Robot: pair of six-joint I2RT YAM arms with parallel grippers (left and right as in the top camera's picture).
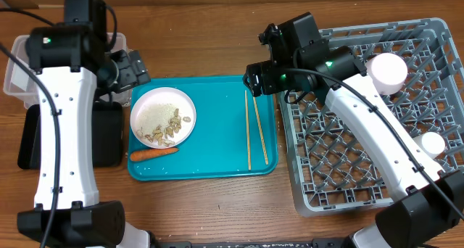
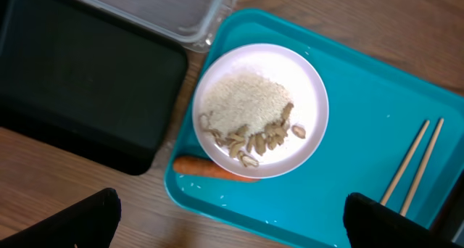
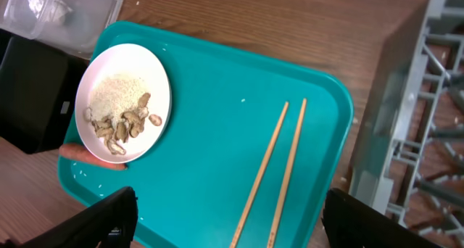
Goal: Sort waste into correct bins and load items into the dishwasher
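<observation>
Left arm (image 1: 69, 139): white link shell, black joints and base, at the desk's left edge.
Right arm (image 1: 370, 132): white link, black wrist housing, toward the right edge.
Cables (image 1: 49, 132): thin, black, along each white link.
Lights (image 1: 47, 39): one small green LED on the left arm, two on the right.
Left fingers (image 2: 72, 219): matte black, blunt.
Right fingers (image 3: 98, 222): matte black, blunt.

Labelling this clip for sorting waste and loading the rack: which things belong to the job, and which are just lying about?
Job: plate, rice, beige scraps, carrot, chopsticks, clear tub, black tray, grey rack, white bowl and small cup in it.
Lying about: teal tray, wooden table.
</observation>
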